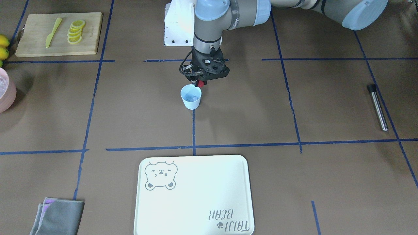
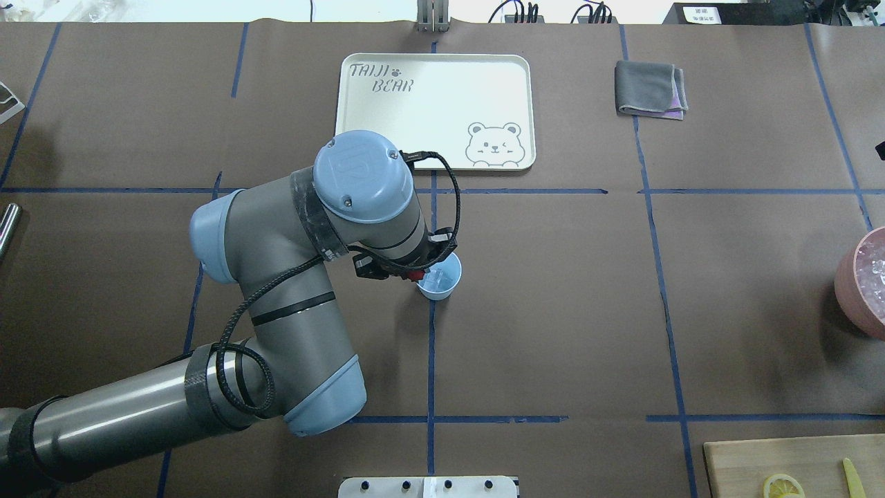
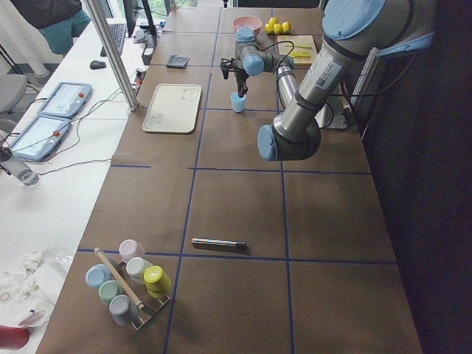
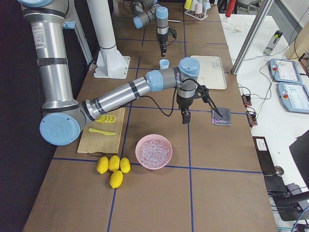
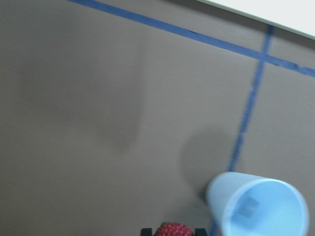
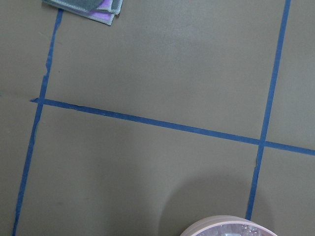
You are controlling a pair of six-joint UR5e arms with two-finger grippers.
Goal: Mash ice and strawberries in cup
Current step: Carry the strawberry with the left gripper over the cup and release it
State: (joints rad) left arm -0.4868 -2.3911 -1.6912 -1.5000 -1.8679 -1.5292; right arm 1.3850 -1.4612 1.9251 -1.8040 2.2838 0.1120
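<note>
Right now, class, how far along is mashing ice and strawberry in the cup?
Done: ice lies in the cup. In hand: the left gripper holds the strawberry by the cup's rim. Left: dropping it in and mashing; the metal rod lies untouched.

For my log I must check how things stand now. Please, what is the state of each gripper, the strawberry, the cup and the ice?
left gripper: shut on the strawberry, near the cup's rim.
strawberry: whole, held, not yet in the cup.
cup: upright, ice inside.
ice: a cube in the cup, not mashed.
right gripper: cannot tell whether it is open or shut.
</note>
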